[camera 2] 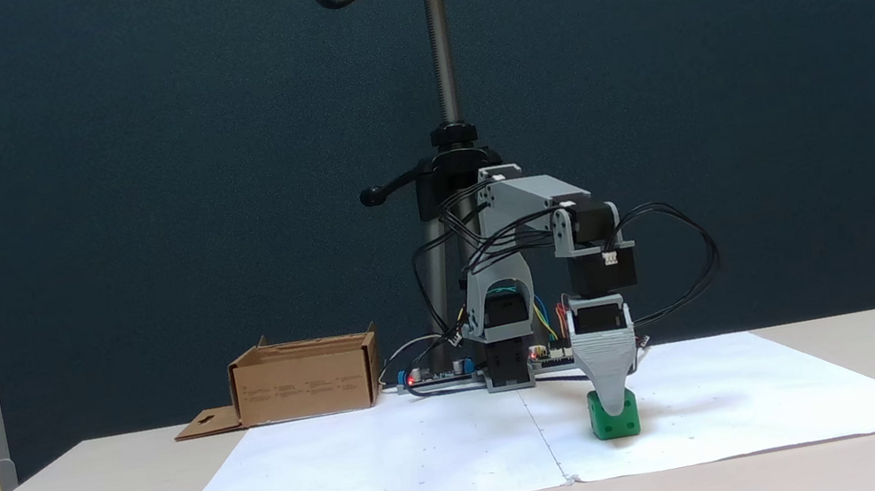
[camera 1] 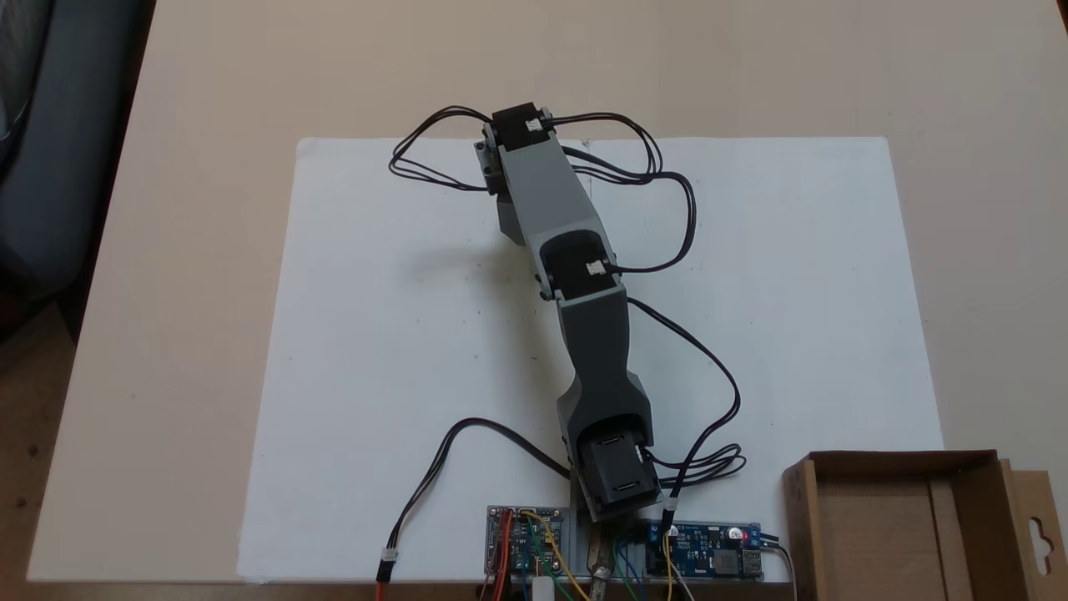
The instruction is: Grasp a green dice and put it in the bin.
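Observation:
The green dice (camera 2: 616, 423) sits on the white paper sheet, right of centre in a fixed view. My gripper (camera 2: 612, 405) points straight down onto it, its grey tip overlapping the dice's top. Its part-open jaws line up one behind the other, so I cannot tell whether they touch the dice. From above, the arm (camera 1: 576, 275) stretches away from its base and covers the dice. The bin (camera 1: 876, 534) is an open brown cardboard box at the table's near right corner; in the other fixed view the bin (camera 2: 304, 381) stands at the back left.
A white paper sheet (camera 1: 375, 334) covers the table's middle. Circuit boards (camera 1: 526, 538) with wires sit by the arm's base, and black cables (camera 1: 692, 209) loop beside the arm. A camera stand pole (camera 2: 438, 29) rises behind the base before a blue partition.

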You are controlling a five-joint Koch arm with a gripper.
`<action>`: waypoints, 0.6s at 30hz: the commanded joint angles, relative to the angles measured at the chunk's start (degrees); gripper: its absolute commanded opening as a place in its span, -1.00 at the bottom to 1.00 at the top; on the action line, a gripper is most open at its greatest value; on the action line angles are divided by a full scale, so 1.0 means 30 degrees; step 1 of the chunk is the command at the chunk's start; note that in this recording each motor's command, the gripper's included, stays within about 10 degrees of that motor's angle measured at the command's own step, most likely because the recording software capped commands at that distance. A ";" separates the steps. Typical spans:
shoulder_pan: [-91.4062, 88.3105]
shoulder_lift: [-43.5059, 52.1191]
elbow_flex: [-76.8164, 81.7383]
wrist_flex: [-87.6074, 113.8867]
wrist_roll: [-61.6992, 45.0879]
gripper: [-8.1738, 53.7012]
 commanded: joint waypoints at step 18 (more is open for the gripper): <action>-0.0059 -0.0674 -0.0029 -0.1143 0.1201 0.65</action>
